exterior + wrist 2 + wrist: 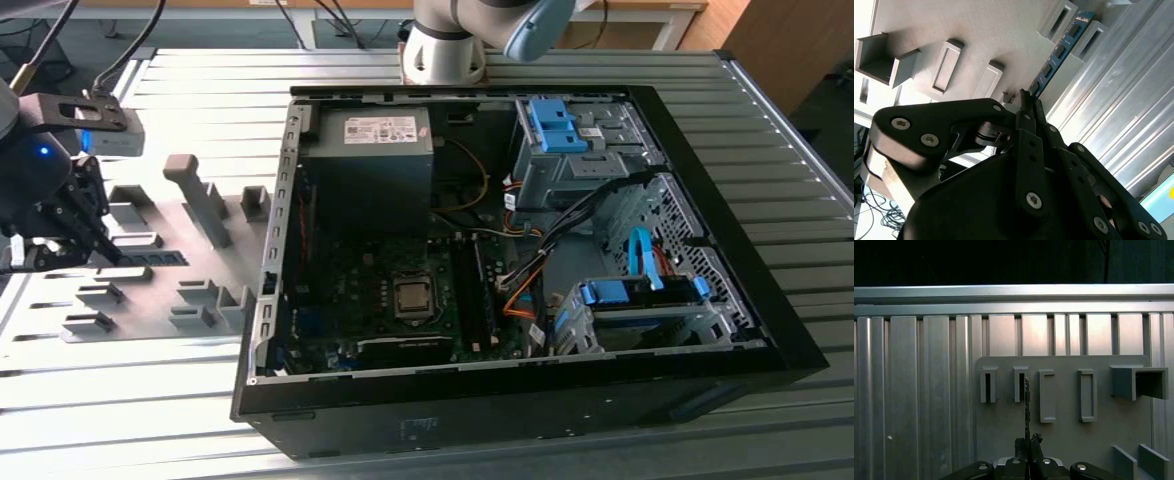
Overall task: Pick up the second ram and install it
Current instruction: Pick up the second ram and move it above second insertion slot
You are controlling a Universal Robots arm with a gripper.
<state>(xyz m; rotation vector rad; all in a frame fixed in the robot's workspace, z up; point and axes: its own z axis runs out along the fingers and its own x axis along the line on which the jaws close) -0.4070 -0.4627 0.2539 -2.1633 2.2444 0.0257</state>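
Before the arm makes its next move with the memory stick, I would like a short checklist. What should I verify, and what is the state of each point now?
1. Fingers closed on the second ram: ok. They pinch its near end in both wrist views.
2. Ram straight in the grip: ok. In the first wrist view it runs straight out from the fingers, edge-on.
3. Ram clear of the grey fixture blocks: cannot tell. Its far end appears between two of them.
4. Computer case open: ok. The motherboard is exposed.
5. Memory slots free: cannot tell. They are too dark.
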